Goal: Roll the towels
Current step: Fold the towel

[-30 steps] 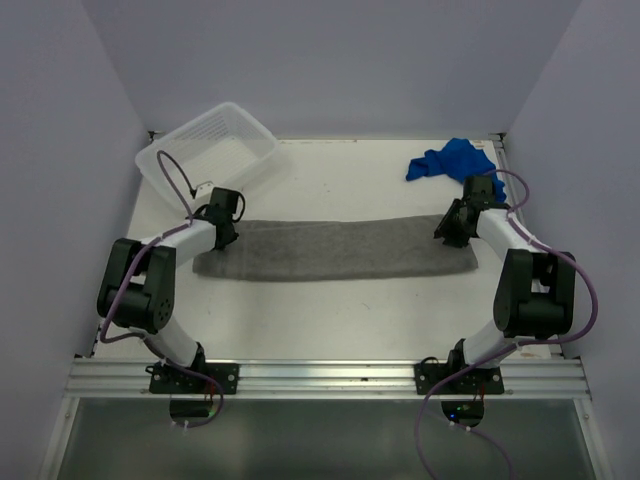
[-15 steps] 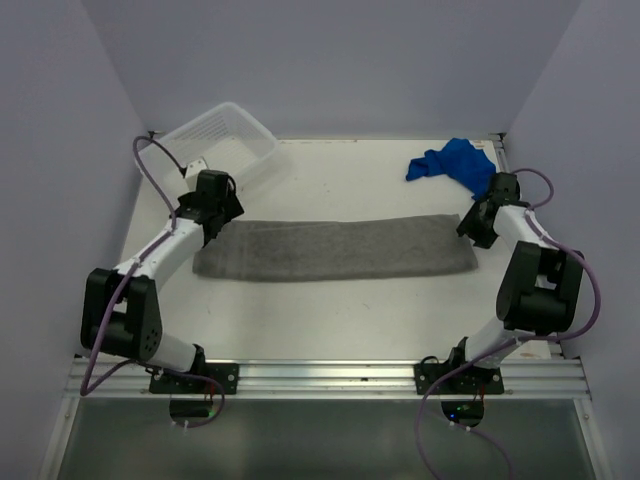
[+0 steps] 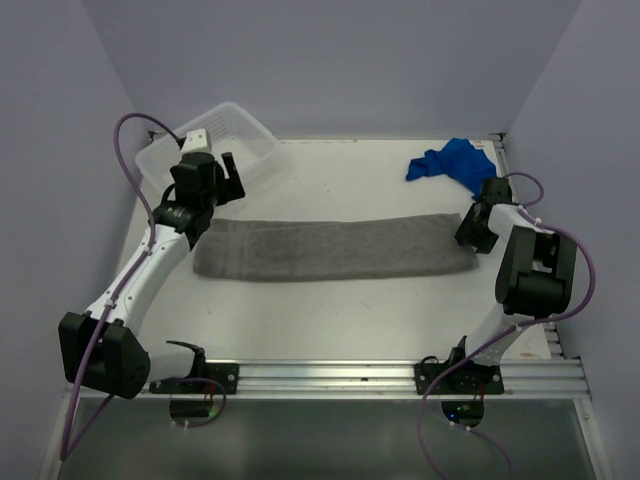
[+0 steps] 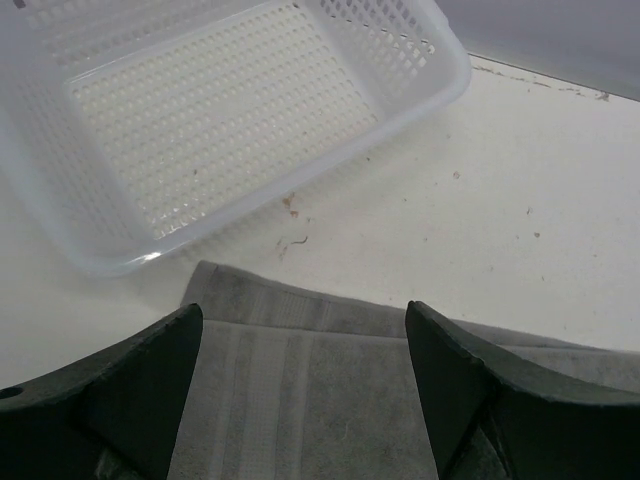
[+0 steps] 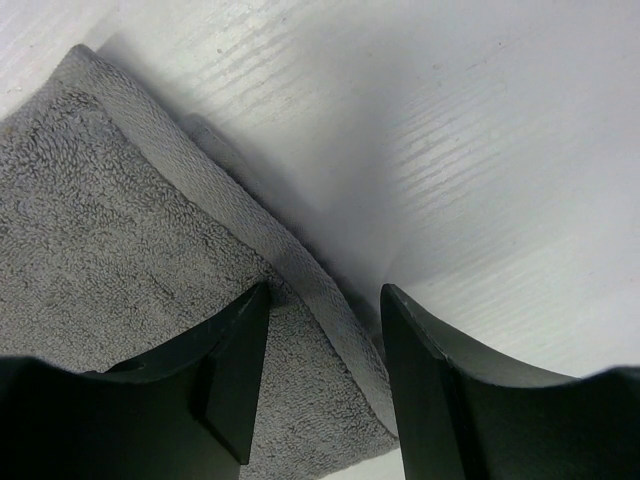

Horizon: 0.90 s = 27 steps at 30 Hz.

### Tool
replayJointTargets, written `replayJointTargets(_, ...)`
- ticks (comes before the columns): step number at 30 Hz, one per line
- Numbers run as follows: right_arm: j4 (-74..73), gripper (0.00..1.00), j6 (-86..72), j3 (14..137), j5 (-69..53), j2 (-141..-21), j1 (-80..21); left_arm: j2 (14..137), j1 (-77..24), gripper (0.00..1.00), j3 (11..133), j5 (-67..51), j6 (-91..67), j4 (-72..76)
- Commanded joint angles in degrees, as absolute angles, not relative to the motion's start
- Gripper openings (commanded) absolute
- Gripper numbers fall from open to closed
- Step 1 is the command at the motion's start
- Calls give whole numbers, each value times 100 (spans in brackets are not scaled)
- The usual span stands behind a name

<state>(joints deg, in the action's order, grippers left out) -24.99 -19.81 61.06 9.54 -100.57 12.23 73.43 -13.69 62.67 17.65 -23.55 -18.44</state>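
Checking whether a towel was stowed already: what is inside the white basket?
The basket shows only its bare perforated floor. From above, the left fingers cover its near edge; the wrist view crops one corner.

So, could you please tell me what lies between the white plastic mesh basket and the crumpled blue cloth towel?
Only bare white tabletop; the top external view shows it.

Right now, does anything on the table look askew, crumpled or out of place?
Yes: the blue towel lies crumpled in a heap at the far right corner, while the grey towel lies flat in a long strip. The basket sits at an angle, far left.
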Motion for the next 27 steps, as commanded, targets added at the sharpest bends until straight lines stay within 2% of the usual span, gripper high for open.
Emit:
replayJointTargets(1, -2268, 53, -1828, 6082, 1056, -10125, 1222, 7128, -1406, 87, 6443, 1731, -1811, -2022)
replayJointTargets(6, -2198, 51, -1890, 5871, 985, -10160, 1213, 7005, -1406, 88, 6003, 1705, -1767, -1644)
replayJointTargets(17, -2022, 36, -1661, 5748, 185, -10274, 1204, 6697, -1406, 91, 5669, 1617, -1731, -1477)
replayJointTargets(21, -2171, 28, -1582, 5836, 44, -10266, 1187, 6653, -1406, 91, 5660, 1608, -1723, -1485)
replayJointTargets(27, -2583, 9, -1494, 6047, 184, -10169, 1160, 6601, -1415, 91, 5625, 1626, -1714, -1468)
